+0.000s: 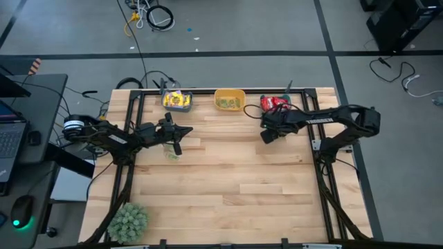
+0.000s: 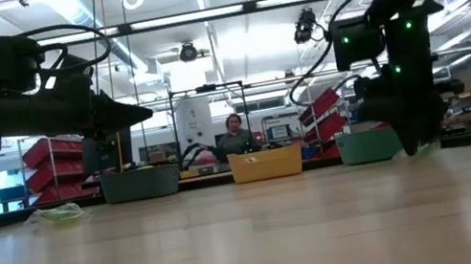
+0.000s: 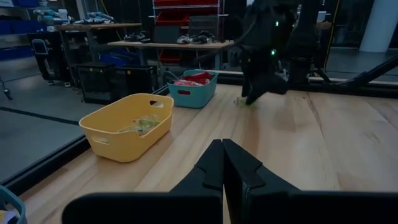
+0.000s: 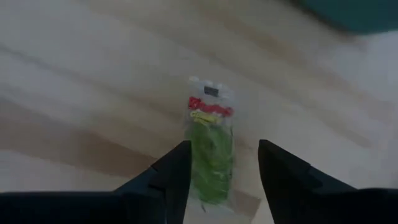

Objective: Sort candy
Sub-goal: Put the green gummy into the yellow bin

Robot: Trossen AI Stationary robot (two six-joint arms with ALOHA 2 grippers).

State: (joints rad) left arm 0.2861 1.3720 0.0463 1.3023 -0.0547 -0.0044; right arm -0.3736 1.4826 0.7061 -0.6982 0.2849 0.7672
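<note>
A robotics lab: red parts bins (image 2: 56, 173) on shelving, workbenches (image 3: 93, 28), strip lights overhead, cables (image 1: 149, 17) across the grey floor.

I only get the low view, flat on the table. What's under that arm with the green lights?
Observer: A pale green wrapped candy packet lies flat on the wooden table. The right gripper points down over it, with a finger on each side, open.
Operator: What's inside the yellow tub in the middle?
Observer: The yellow-orange plastic bin holds more pale green packets.
Operator: Is the other arm carrying candy?
Observer: No, the left gripper is shut with nothing between its fingers.
</note>
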